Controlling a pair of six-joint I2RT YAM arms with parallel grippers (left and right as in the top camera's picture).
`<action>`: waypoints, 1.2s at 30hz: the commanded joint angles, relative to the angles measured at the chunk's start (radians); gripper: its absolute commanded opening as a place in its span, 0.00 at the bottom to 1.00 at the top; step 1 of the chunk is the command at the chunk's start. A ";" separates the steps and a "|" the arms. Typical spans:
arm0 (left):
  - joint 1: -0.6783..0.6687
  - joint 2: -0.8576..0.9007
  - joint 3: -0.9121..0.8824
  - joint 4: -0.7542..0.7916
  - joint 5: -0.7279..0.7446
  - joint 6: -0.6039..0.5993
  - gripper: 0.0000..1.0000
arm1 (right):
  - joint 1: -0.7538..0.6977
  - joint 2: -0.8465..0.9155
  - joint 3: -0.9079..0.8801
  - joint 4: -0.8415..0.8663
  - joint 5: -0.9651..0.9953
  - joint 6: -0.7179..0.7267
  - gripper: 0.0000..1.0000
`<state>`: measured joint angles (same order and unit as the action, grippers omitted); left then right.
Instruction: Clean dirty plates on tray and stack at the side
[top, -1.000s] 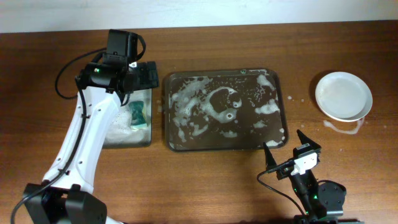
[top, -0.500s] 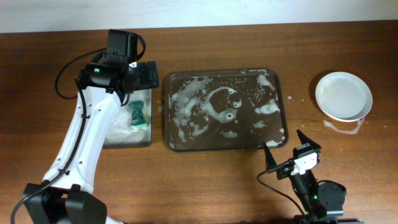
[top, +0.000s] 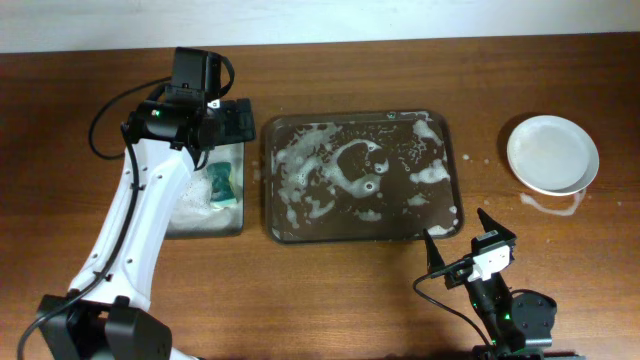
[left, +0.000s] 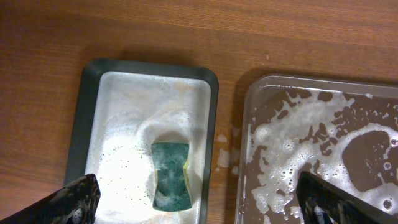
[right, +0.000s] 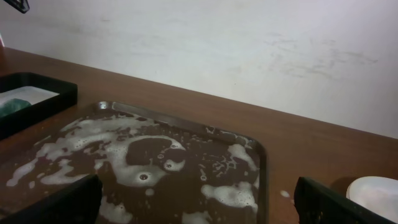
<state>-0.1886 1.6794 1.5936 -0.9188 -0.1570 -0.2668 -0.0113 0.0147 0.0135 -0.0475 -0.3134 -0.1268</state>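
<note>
The dark brown tray (top: 272, 180) lies mid-table, flecked with white foam, with no plate on it; it also shows in the left wrist view (left: 249, 137) and the right wrist view (right: 186, 127). The white plates (top: 553, 153) sit stacked at the far right on the table, their edge showing in the right wrist view (right: 376, 191). My left gripper (top: 232, 120) is open and empty above the gap between the black tub and the tray (left: 199, 202). My right gripper (top: 462, 240) is open and empty near the front edge, just off the tray's right front corner (right: 198, 202).
A black tub (top: 240, 215) of foamy water left of the tray holds a green sponge (top: 222, 185), also seen in the left wrist view (left: 171, 175). Water spots (top: 550, 205) lie by the plates. A white wall (right: 249, 50) stands behind the table.
</note>
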 joint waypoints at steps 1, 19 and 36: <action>0.002 0.007 0.000 0.002 0.003 -0.009 0.99 | 0.006 -0.011 -0.008 -0.001 -0.013 0.011 0.98; 0.002 -0.135 -0.032 0.125 -0.007 0.014 0.99 | 0.006 -0.011 -0.008 -0.001 -0.013 0.011 0.98; 0.136 -0.735 -0.784 0.836 0.151 0.164 0.99 | 0.006 -0.011 -0.008 -0.001 -0.013 0.011 0.98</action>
<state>-0.0895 1.0866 0.9974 -0.1684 -0.0845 -0.1257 -0.0113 0.0139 0.0135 -0.0475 -0.3164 -0.1268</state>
